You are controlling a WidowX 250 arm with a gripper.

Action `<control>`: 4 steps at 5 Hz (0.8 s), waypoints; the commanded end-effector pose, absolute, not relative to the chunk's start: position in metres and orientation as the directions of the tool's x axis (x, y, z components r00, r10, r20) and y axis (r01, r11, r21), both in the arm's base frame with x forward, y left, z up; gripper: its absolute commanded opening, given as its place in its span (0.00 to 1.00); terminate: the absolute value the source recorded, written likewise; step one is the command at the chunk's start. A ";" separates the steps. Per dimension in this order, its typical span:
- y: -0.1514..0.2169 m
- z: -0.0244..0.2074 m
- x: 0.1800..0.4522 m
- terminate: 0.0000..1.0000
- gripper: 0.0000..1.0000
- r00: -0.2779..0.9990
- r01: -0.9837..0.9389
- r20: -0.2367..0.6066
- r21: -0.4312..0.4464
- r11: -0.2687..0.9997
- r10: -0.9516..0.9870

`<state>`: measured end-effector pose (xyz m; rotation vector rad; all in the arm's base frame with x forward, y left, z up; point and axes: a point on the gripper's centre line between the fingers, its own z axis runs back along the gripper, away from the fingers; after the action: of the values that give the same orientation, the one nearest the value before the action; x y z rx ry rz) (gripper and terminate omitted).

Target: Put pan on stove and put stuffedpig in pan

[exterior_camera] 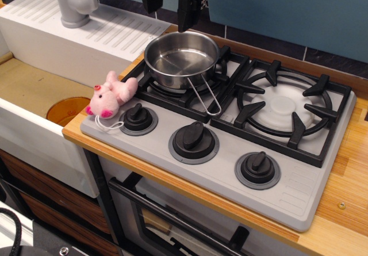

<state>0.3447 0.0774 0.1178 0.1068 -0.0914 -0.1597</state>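
The shiny steel pan [181, 58] sits on the left black burner grate of the grey stove [299, 193], its wire handle [206, 99] pointing toward the front. The pan is empty. The pink stuffedpig [111, 94] lies on the stove's left front corner, beside the left knob, its white string loop trailing forward. My black gripper [169, 6] hangs open and empty above the pan's far rim, clear of it, at the top edge of the view.
A white sink unit [75, 46] with a grey tap [75, 3] stands left of the stove, with an orange disc [66, 109] in the basin. The right burner grate [284, 106] is bare. Three black knobs line the stove front. Wooden counter surrounds the stove.
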 end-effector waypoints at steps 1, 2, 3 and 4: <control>0.096 0.135 0.307 0.00 1.00 0.964 0.085 0.237 0.154 0.984 -0.120; 0.108 0.124 0.291 0.00 1.00 0.952 0.080 0.278 0.170 0.982 -0.126; 0.123 0.106 0.273 0.00 1.00 0.941 0.099 0.297 0.217 0.971 -0.162; 0.132 0.088 0.259 0.00 1.00 0.924 0.104 0.337 0.230 0.968 -0.179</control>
<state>0.2518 0.1277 0.0720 0.1731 -0.3120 -0.1491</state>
